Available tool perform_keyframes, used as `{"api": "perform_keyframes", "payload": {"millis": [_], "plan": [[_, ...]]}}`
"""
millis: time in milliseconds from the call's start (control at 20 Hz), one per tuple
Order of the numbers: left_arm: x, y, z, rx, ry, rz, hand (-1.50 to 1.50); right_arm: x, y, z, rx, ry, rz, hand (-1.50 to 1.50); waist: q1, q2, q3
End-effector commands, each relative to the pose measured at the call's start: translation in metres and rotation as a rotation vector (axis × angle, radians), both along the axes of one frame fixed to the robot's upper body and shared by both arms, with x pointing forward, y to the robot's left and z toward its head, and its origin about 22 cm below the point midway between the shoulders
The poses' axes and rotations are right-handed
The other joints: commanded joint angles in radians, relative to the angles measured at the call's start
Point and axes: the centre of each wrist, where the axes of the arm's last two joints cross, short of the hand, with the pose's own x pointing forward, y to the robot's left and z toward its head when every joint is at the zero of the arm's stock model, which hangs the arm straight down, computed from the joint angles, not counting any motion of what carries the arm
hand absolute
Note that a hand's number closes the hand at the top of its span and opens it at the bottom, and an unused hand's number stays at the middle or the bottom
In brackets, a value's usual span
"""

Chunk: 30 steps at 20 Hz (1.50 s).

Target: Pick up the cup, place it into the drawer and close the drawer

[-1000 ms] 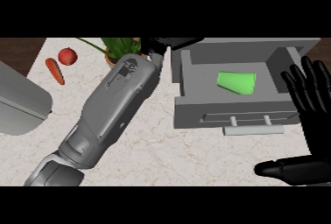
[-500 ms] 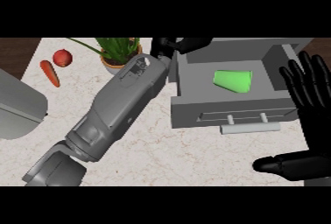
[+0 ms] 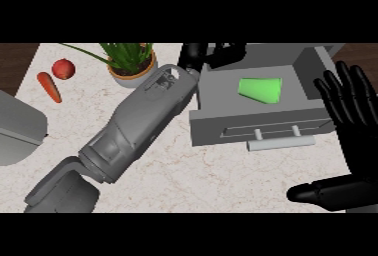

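The green cup (image 3: 262, 89) lies on its side inside the open grey drawer (image 3: 221, 120), with neither hand on it. My left arm stretches from the lower left up to the drawer's back left corner. There my left hand (image 3: 212, 53) hovers open, partly cut off by the view's top. My right hand (image 3: 347, 102) is held open at the drawer's right side, fingers up and thumb low at the right edge. The drawer's front panel with its pale bar handle (image 3: 280, 144) faces me.
A potted plant (image 3: 131, 64) stands just left of my left hand. A red round fruit (image 3: 64, 68) and a carrot (image 3: 49, 87) lie at the far left. A grey appliance (image 3: 18, 127) occupies the left edge. Bare counter (image 3: 214, 175) spreads below the drawer.
My left hand has edged slightly to the right at the drawer's back corner. The cup stays in the drawer, and my right hand has barely moved.
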Motion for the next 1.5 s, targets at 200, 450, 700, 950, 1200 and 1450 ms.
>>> {"api": "perform_keyframes", "payload": {"millis": [200,450,700,950,1200,1450], "plan": [[-0.005,-0.002,-0.016,0.136,0.019,0.029,-1.5,0.003,0.01,0.0,0.01,-0.011,0.035,-1.5,-0.019,0.005,0.0],[-0.004,-0.007,-0.004,0.029,-0.009,0.03,-1.5,0.007,0.01,0.003,0.036,-0.021,0.043,-1.5,-0.03,0.011,0.0],[-0.012,-0.011,-0.006,-0.089,-0.03,-0.047,-1.5,0.013,0.006,0.012,0.063,-0.039,0.078,-1.5,0.0,0.001,-0.001],[-0.006,-0.01,0.011,-0.216,-0.059,-0.085,-1.5,-0.008,-0.001,0.006,0.088,0.029,0.077,-1.5,0.037,-0.011,-0.001],[-0.001,0.004,0.022,-0.274,-0.019,-0.067,-1.5,-0.01,-0.021,0.004,0.031,-0.016,0.104,1.5,0.082,-0.02,-0.001],[-0.008,0.036,0.001,-0.325,-0.035,-0.02,-1.5,-0.015,-0.019,0.01,-0.201,-0.014,0.134,1.5,0.114,-0.028,-0.002]]}}
